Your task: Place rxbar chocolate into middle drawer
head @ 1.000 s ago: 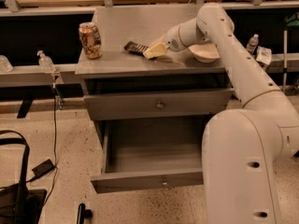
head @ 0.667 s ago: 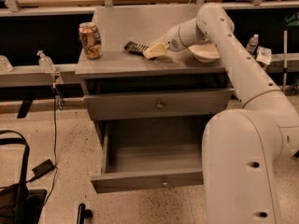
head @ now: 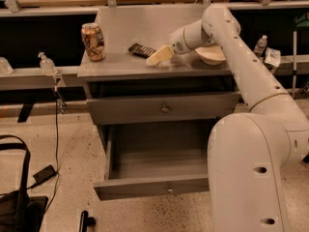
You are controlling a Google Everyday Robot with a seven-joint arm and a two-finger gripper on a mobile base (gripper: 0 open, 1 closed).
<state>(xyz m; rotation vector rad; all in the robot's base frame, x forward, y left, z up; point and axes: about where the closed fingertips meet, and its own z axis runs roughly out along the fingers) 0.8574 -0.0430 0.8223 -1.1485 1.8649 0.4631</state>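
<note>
The rxbar chocolate (head: 141, 50), a small dark flat bar, lies on the grey cabinet top (head: 120, 66) near its middle. My gripper (head: 158, 56) is low over the top, just right of the bar and at its near end; I cannot tell whether it touches the bar. The middle drawer (head: 145, 187) is pulled open below, and its inside looks bare. The drawer above it (head: 164, 108) is shut.
An orange-patterned can (head: 92, 41) stands at the left of the top. A white bowl (head: 211, 55) sits right of my wrist. My own large arm base (head: 251, 178) covers the drawer's right side. A black bag (head: 14, 202) and cable lie on the floor at left.
</note>
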